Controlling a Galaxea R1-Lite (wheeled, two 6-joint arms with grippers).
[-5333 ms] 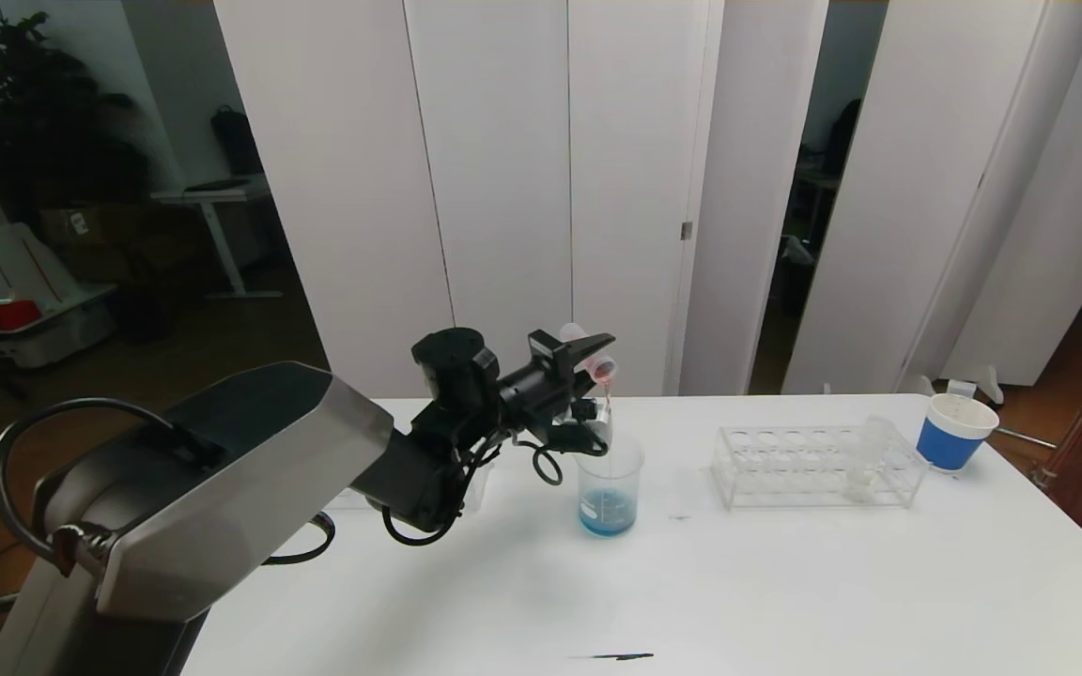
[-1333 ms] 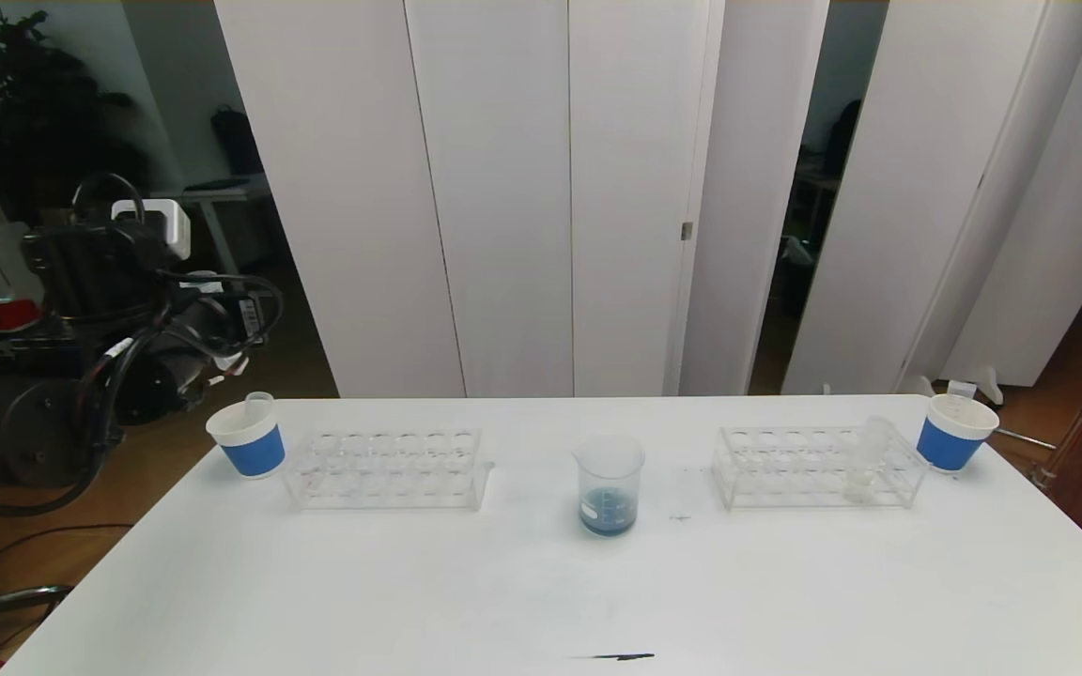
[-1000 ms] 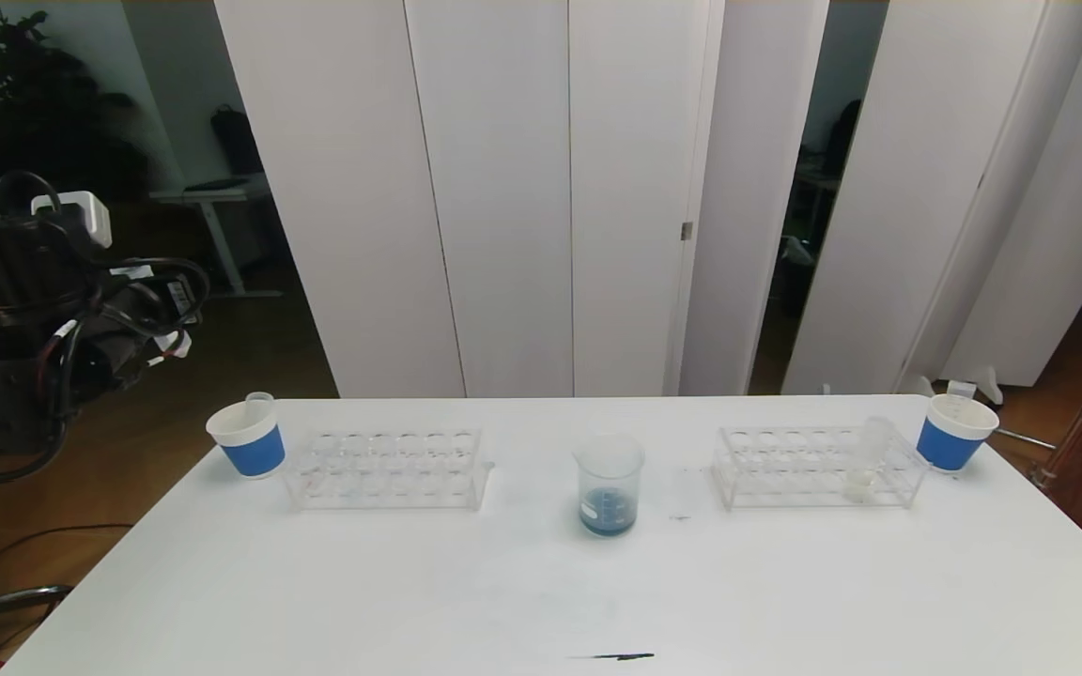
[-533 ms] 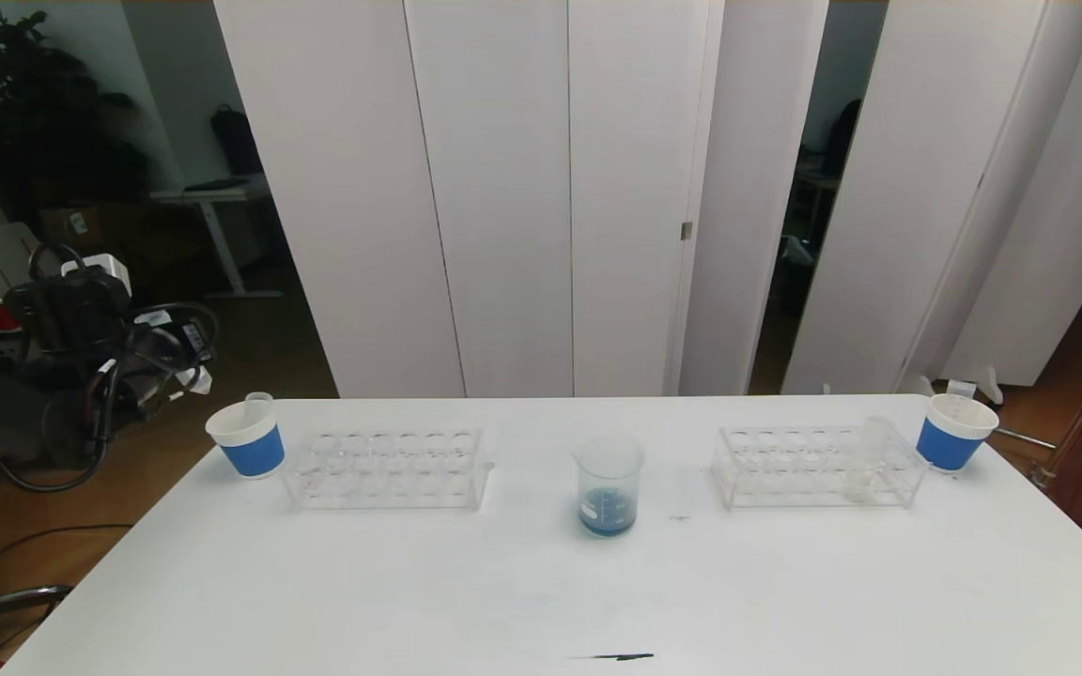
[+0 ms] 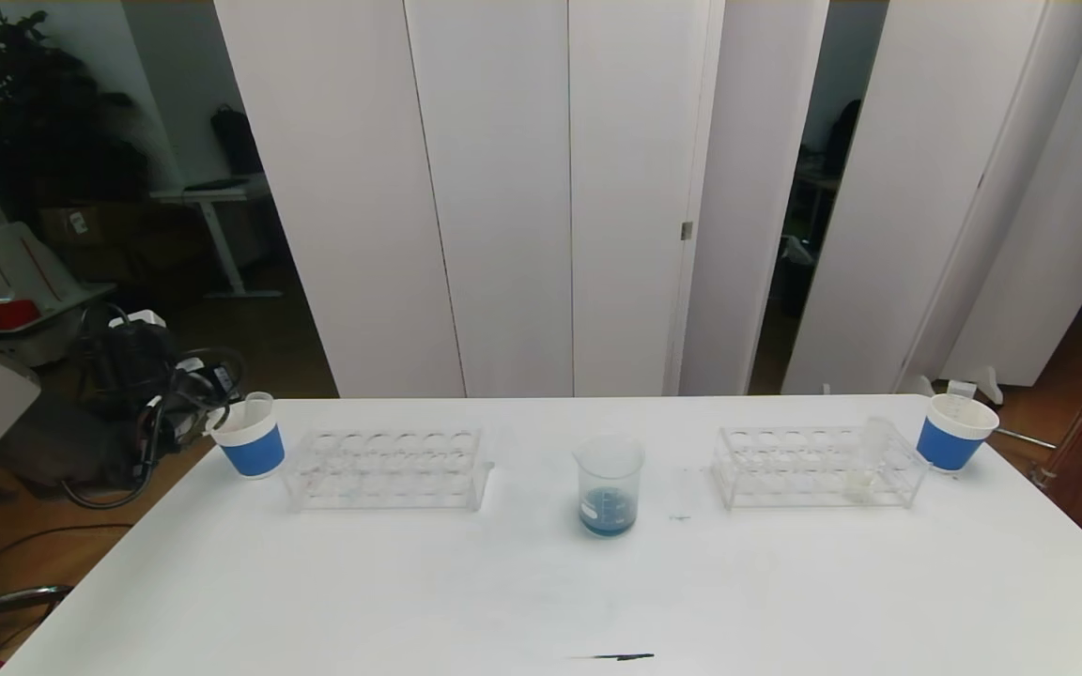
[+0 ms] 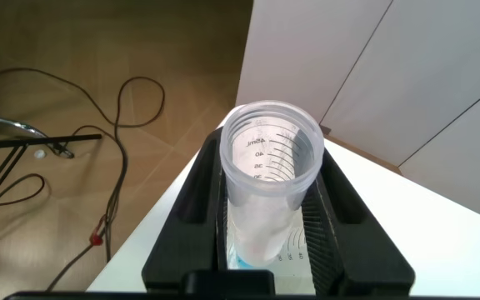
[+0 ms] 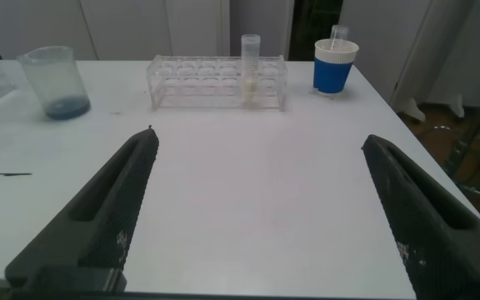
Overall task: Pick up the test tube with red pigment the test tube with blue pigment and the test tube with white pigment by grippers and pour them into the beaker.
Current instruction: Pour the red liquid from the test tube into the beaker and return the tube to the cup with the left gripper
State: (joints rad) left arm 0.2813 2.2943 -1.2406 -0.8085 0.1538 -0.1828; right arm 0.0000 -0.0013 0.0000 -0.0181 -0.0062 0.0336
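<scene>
My left gripper (image 6: 272, 158) is shut on a clear graduated test tube (image 6: 269, 179) that looks empty, and holds it upright just over the left blue paper cup (image 5: 248, 443) at the table's left corner. Another tube (image 5: 259, 406) stands in that cup. The beaker (image 5: 609, 483) stands mid-table with blue liquid at its bottom. The test tube with white pigment (image 5: 865, 460) stands in the right rack (image 5: 809, 465). No tube in view holds red or blue pigment. My right gripper (image 7: 258, 137) hangs open over bare table on the right side, out of the head view.
An empty clear rack (image 5: 386, 467) lies between the left cup and the beaker. A second blue cup (image 5: 952, 434) with a tube in it stands at the far right. A thin black mark (image 5: 616, 656) lies near the table's front edge.
The left arm, holding its tube, has come down from high off the table's left side and moved in to the left cup. Nothing on the table has moved.
</scene>
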